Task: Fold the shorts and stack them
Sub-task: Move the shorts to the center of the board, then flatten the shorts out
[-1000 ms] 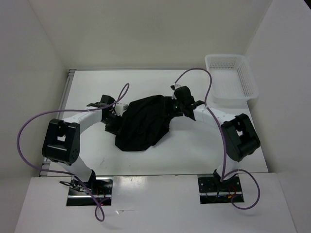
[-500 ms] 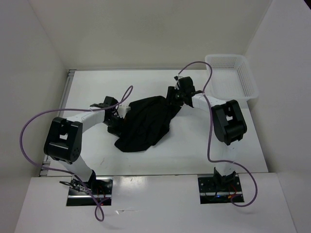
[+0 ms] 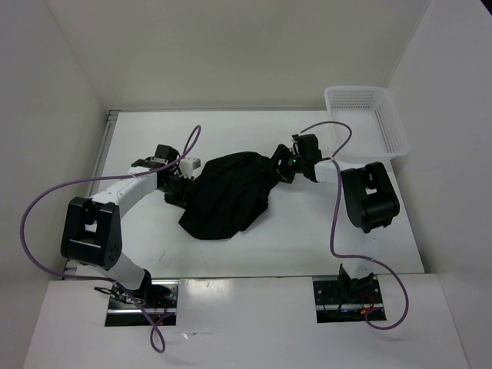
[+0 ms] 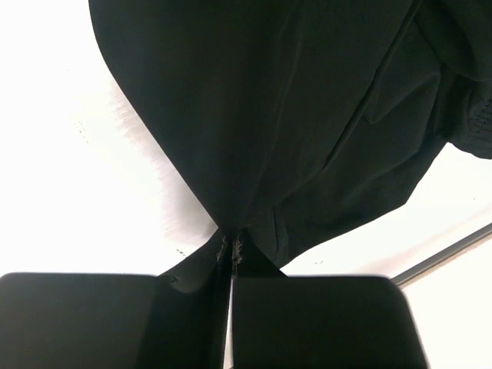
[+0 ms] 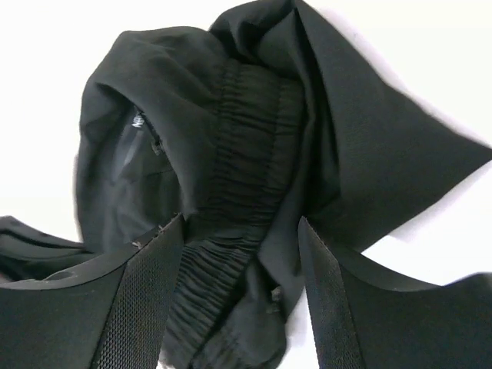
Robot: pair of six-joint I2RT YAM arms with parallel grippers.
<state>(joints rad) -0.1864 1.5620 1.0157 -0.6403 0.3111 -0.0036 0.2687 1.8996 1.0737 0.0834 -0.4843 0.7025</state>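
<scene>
On the left side of the white table [image 3: 307, 238], the left gripper [image 3: 182, 182] is pressing its jaws together on the left edge of the shorts [image 3: 227, 196]. The left wrist view shows them pinching a gathered point of black cloth, with the fabric fanning out and away from that pinch. The shorts are lying in a crumpled black heap at the middle of the table, between the two grippers, and are sagging toward the near edge on their left side. At the heap's far right corner, the right gripper [image 3: 278, 165] is reaching in with its jaws spread. In the right wrist view its fingers [image 5: 146, 307] are straddling the gathered elastic waistband, which is filling the gap between them. A white mesh basket [image 3: 361, 123] is sitting at the far right corner, well apart from the shorts.
</scene>
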